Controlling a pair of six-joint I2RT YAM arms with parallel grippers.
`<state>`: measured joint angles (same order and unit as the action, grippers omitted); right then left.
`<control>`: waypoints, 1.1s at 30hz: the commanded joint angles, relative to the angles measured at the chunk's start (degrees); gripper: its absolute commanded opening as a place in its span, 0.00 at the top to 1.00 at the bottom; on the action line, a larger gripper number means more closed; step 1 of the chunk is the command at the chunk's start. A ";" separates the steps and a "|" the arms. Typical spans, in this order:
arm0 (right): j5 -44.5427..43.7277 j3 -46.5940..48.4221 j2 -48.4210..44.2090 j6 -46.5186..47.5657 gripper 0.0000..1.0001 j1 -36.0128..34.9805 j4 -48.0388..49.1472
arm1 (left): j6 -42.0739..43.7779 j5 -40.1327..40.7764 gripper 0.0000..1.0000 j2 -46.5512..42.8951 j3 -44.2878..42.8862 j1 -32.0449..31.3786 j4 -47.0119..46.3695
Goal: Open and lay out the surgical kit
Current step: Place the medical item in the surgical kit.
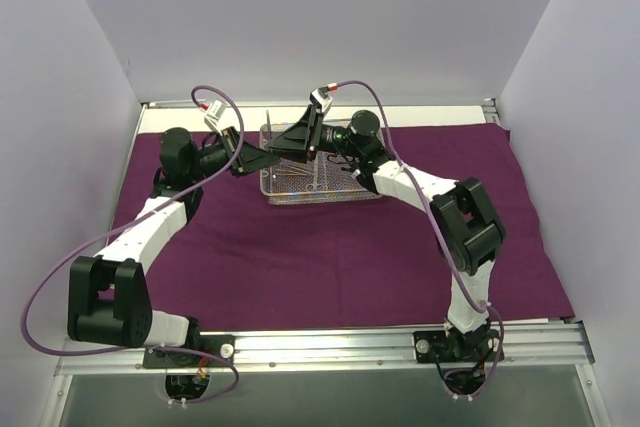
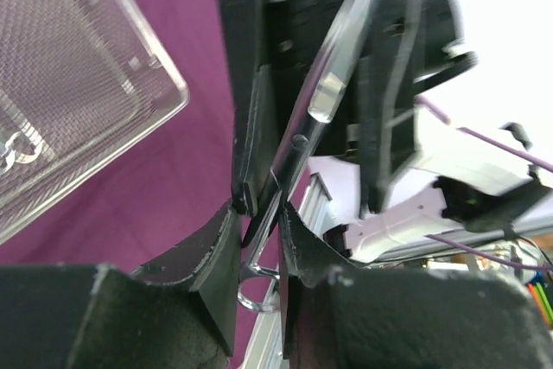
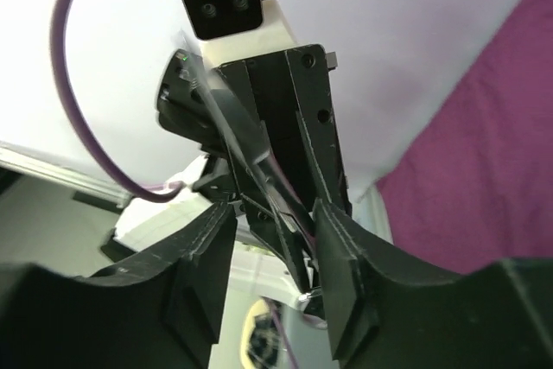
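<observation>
Above the far left corner of the silver wire-mesh tray (image 1: 322, 200), the two arms are brought tip to tip over a dark purple cloth wrap (image 1: 340, 257) that is spread flat across the surface (image 1: 440, 115). The tray is set on the cloth, at the middle and toward its far edge, and several slim ring-handled instruments (image 1: 312, 179) are seen lying inside it. One slim metal instrument (image 2: 333, 84) is held up in the air, clear of the tray. It is pinched near its ring handles (image 2: 255, 287) by the left gripper (image 2: 262, 213), whose jaws are pressed together on it. Its other end is passed between the fingers of the right gripper (image 3: 272, 231), whose jaws are spread, with a gap visible on either side of the metal in both wrist views; no contact can be made out there. With the wrap already opened, the step in hand is judged to be the laying out, with one instrument passed from the right arm to the left. The next move would seem to call for the right jaws to be drawn away while the left jaws are kept shut, so that the piece is not dropped. It could then be carried to bare cloth beside the tray and set down flat.
</observation>
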<state>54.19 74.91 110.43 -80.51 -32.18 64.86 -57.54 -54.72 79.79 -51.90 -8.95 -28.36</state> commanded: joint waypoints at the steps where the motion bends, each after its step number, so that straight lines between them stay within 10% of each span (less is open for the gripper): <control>1: -3.13 3.66 -3.03 11.75 0.54 2.03 -12.71 | 8.39 -2.06 0.98 -2.27 -3.12 -0.11 11.64; 10: -13.84 13.06 -3.47 38.13 0.49 5.64 -57.24 | 29.66 6.28 0.98 -3.59 -9.88 3.94 43.71; 21: -20.00 18.60 -1.27 49.31 0.49 6.52 -72.50 | 47.08 36.60 0.98 -1.83 -20.08 5.35 72.30; 33: -19.65 19.74 1.27 52.56 0.49 6.52 -75.75 | 42.60 41.13 0.98 4.23 -15.77 7.98 74.48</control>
<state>34.87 91.77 110.56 -30.28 -25.34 -8.95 -14.46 -19.92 82.48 -66.78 -1.39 43.18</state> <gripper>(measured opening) 0.513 0.067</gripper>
